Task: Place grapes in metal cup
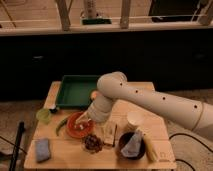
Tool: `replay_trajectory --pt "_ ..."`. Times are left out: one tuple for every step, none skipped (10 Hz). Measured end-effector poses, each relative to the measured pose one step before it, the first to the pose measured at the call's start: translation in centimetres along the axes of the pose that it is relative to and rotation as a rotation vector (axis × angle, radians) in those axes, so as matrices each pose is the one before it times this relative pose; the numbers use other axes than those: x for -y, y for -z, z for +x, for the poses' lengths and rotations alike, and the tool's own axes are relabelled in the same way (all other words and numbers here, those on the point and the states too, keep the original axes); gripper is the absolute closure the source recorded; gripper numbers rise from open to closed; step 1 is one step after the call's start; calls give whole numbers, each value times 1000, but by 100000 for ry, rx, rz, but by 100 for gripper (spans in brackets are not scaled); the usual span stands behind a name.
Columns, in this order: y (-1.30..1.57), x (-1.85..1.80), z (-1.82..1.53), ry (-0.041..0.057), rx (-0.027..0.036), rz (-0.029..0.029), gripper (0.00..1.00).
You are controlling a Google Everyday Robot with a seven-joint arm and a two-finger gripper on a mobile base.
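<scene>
Dark cabinets and a railing are seen behind a wooden table [60, 152], and no legible writing is found anywhere. Near the front edge, the grapes [92, 142] are seen lying in the metal cup [93, 146]. Just above and left of them, over the red bowl [75, 125], the gripper [84, 120] is held; nothing is seen in its grasp.

My gripper [86, 120] hangs over the bowl [76, 126], at the table's [100, 156] front left. The grapes [93, 142] lie just right of and nearer than my fingers, in the metal cup (only partly seen). A tray [77, 91] sits behind me, a pale cup [44, 116] to my left, a cloth [43, 149] front-left. A white cup [134, 121] stands to my right.
</scene>
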Motion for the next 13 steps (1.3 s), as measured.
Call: replay_trajectory --pt "4 -46 141 -778 111 -8 20" --pt "50 -107 133 -688 24 -73 20" --pt "63 -115 193 -946 133 -19 20" --pt "58 -55 166 -673 96 -9 20" --pt "82 -96 139 -582 70 -84 20" --pt "81 -62 212 -747 126 91 20" --pt "168 4 197 -625 36 -55 20" --pt "46 30 124 -346 118 68 20" --pt "96 11 82 -312 98 -82 20" --pt "118 -101 172 -621 174 -143 20" --pt "84 -14 134 -334 72 -130 20" --pt "30 71 44 -49 135 -149 20" --pt "36 105 13 17 72 -108 20"
